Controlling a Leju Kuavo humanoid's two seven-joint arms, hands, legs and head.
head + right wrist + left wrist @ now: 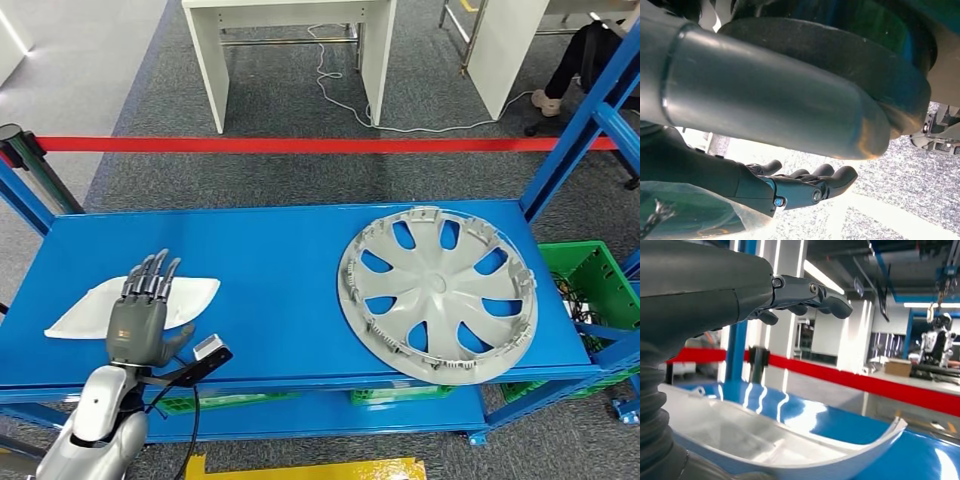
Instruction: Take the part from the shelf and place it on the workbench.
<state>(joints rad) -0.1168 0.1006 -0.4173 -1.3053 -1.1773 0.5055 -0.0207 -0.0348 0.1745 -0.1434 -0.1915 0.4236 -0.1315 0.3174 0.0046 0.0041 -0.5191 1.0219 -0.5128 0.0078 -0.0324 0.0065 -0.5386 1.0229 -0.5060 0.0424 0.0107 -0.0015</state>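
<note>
Far left in the head view: a post (26, 160) with a red belt (302, 145) stretched across the grey floor (287, 80).

On the left part of the blue shelf (279, 270): a white curved part (189, 295), lying flat, long and thin. Long way runs left to right along the shelf, one pointed tip toward the left edge, the other toward the middle. In the left wrist view the white curved part (798, 452) looks like a shallow dish with a raised rim, hollow side up, tip lifting a little off the shiny blue.

Over the middle of that part: the left hand (140, 315), palm down, fingers (155, 272) straight and a little spread, thumb out to the side. Nothing held. Fingers (806, 292) float above the part, not touching, seen from the wrist.

On the right part of the shelf: a big grey wheel cover (438, 292), round, flat, inside face up, well apart from the white part.

Further right, lower down: a green crate (596, 275).

Beyond the belt: white table legs (215, 70) and a loose cable (332, 70).

Right hand (791, 187) hangs over speckled floor, fingers (836, 177) gently curled and apart, holding nothing.
</note>
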